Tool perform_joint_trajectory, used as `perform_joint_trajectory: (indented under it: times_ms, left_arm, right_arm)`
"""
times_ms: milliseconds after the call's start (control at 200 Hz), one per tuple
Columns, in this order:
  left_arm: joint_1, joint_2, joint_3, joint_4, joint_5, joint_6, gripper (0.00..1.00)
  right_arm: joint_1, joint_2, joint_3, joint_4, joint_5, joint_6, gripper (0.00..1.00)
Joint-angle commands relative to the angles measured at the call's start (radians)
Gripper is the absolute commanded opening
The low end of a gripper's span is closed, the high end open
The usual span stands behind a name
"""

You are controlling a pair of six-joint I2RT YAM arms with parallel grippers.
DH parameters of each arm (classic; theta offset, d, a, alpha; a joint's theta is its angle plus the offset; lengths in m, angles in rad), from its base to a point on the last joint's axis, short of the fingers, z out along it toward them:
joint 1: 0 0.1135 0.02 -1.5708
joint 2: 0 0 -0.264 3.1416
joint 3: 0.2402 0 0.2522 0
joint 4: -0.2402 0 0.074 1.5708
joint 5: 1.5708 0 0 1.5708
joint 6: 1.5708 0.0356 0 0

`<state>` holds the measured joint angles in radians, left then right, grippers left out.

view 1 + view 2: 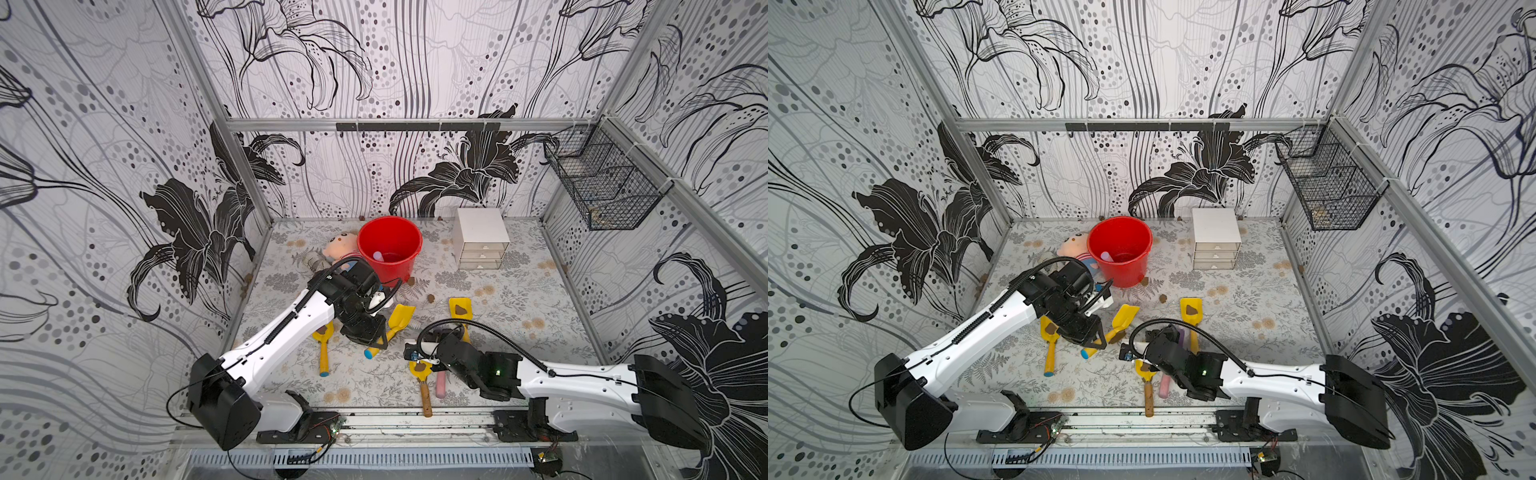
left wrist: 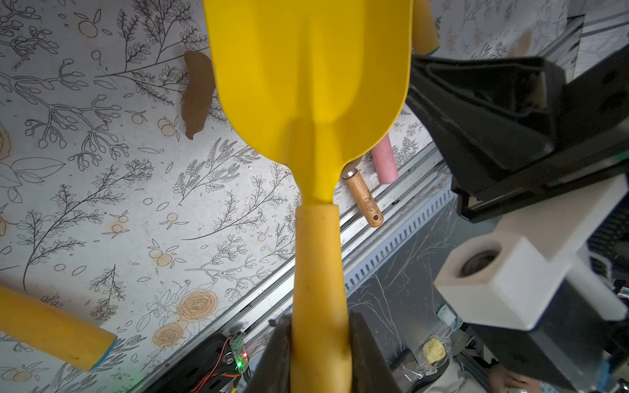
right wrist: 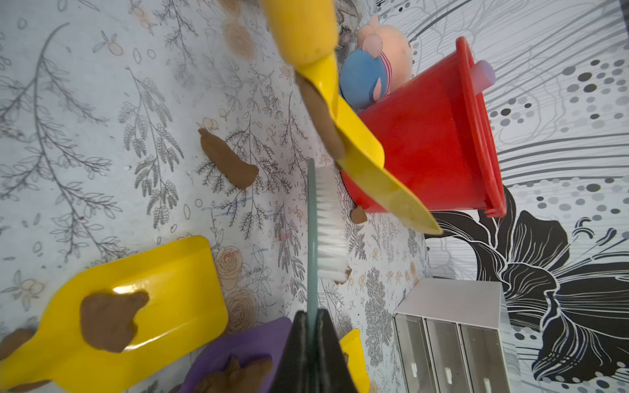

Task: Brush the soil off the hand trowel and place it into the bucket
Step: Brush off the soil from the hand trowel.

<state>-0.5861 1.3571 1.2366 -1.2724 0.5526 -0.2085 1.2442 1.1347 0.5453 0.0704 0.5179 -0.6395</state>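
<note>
My left gripper is shut on the handle of a yellow hand trowel, holding it above the mat in front of the bucket. In the right wrist view the trowel's blade is edge-on, with a brown clump of soil clinging to one face. My right gripper is shut on the thin teal handle of a brush, whose white bristles reach up close under the blade's edge. The red bucket stands upright at the back, with a pale handle inside it.
Other trowels lie on the mat: two yellow ones, a wooden-handled one and a pink-handled one. Loose clumps lie about. A plush toy sits left of the bucket, a white drawer box to its right.
</note>
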Motion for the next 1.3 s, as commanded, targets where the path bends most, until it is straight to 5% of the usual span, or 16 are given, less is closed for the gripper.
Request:
perform_joint_trajectory:
  times_ms: [0,210,496,741,1061,1292]
  left_arm:
    - [0.021,-0.014,0.006,0.039,0.065,0.015,0.0]
    - [0.034,0.01,0.002,0.043,0.006,0.006,0.0]
    - [0.035,0.027,-0.009,0.063,-0.009,0.008,0.0]
    - [0.038,0.013,-0.011,0.077,-0.045,-0.001,0.0]
    - [0.05,-0.001,-0.018,0.084,-0.085,-0.007,0.0]
    - [0.05,0.007,-0.05,0.086,-0.097,0.0,0.0]
  right_arm:
    - [0.026,-0.077,-0.032,-0.007,-0.109,0.032,0.0]
    - [0.03,-0.156,-0.045,0.05,-0.25,0.057,0.0]
    - [0.01,-0.212,-0.056,0.062,-0.166,0.137,0.0]
    - [-0.061,-0.184,-0.011,-0.121,-0.137,0.228,0.0]
    - [-0.06,-0.232,-0.002,-0.126,-0.384,0.241,0.0]
    - [-0.061,-0.262,0.022,-0.106,-0.322,0.253,0.0]
